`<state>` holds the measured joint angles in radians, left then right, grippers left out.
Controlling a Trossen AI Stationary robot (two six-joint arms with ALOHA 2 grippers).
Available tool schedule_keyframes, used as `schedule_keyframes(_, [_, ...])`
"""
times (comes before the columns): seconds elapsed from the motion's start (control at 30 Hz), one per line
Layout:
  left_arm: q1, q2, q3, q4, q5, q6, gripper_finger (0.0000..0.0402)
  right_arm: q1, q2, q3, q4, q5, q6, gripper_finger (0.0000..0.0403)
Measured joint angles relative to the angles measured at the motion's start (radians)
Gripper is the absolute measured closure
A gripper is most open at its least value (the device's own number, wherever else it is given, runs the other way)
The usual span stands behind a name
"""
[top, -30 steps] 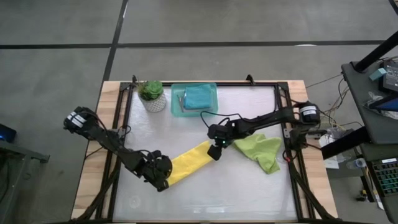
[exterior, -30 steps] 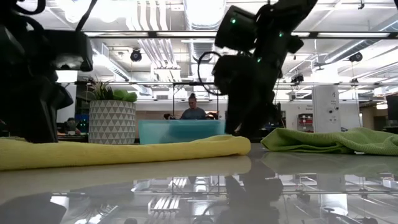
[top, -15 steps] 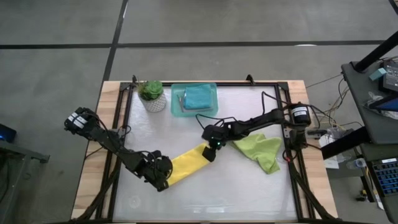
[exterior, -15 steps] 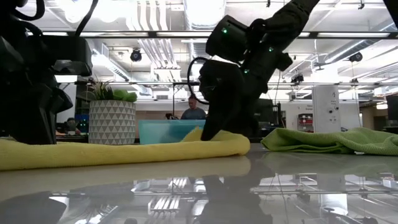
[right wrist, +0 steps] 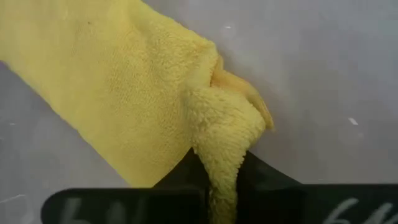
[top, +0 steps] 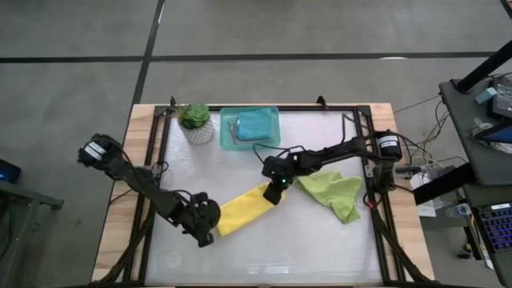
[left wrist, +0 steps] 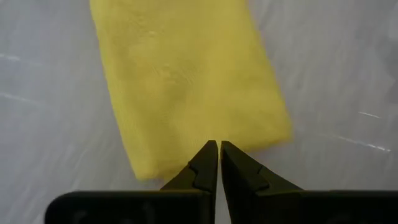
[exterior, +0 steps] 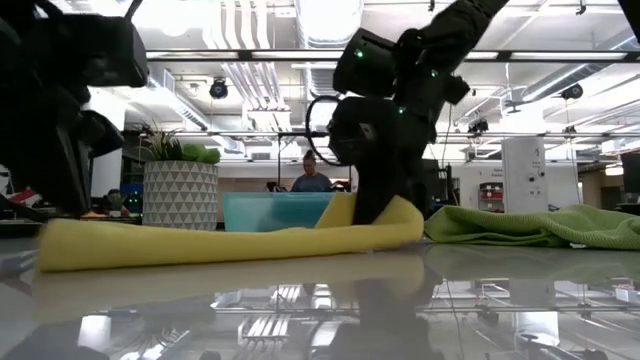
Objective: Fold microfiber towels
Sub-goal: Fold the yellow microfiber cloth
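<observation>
Our right gripper (right wrist: 222,186) has its fingers clamped on one end of the yellow towel (top: 242,210), ready to lift it off the tabletop (top: 320,240) to fold over. Our left gripper (left wrist: 218,163), fingers together, is raised just clear of the opposite end.

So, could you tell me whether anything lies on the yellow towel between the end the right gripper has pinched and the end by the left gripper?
Nothing visible does: the yellow towel is bare from the right gripper to the left gripper.
</observation>
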<state>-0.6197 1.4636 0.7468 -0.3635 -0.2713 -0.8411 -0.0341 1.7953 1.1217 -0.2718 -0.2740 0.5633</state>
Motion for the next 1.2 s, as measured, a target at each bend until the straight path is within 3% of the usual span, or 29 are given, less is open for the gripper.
schedule_keyframes(0.17, [0.0, -0.004, -0.023, 0.068, -0.043, 0.01, 0.0396, -0.001, -0.011, 0.082, -0.182, 0.047, -0.047, 0.0385])
schedule_keyframes(0.37, [-0.006, 0.037, -0.042, 0.119, -0.017, 0.011, 0.0396, -0.002, -0.011, 0.252, -0.512, 0.227, -0.069, 0.0385])
schedule_keyframes(0.5, [0.01, 0.096, -0.045, 0.173, -0.117, 0.089, 0.0396, 0.001, -0.011, 0.338, -0.646, 0.336, -0.052, 0.0385])
schedule_keyframes(0.6, [0.043, 0.145, -0.046, 0.261, -0.197, 0.197, 0.0396, 0.009, -0.011, 0.369, -0.651, 0.36, -0.037, 0.0385])
schedule_keyframes(0.9, [0.104, 0.229, -0.042, 0.341, -0.214, 0.254, 0.0396, 0.067, -0.006, 0.379, -0.613, 0.361, 0.057, 0.0385])
schedule_keyframes(1.2, [0.104, 0.225, -0.043, 0.344, -0.21, 0.255, 0.0396, 0.121, -0.006, 0.343, -0.381, 0.361, 0.112, 0.0385])
